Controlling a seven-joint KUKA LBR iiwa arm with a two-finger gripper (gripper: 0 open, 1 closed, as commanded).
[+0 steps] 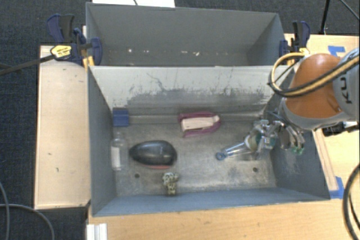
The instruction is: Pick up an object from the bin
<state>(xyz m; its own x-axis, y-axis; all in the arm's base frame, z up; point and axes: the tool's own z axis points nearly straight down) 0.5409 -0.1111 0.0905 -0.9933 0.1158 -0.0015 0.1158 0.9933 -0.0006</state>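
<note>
Just left of the pincer, grip state unclear, lies a blue-tipped grey stick.

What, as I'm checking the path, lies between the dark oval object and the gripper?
Camera view: a slim silvery piece with a blue tip, close by the gripper; bare from there to the dark oval object.

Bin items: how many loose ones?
6: blue block back-left, clear bottle left wall, dark oval left-centre, pink-purple piece back-centre, small mottled lump front, blue-tipped grey tool at the gripper. More may hide under the arm.
</note>
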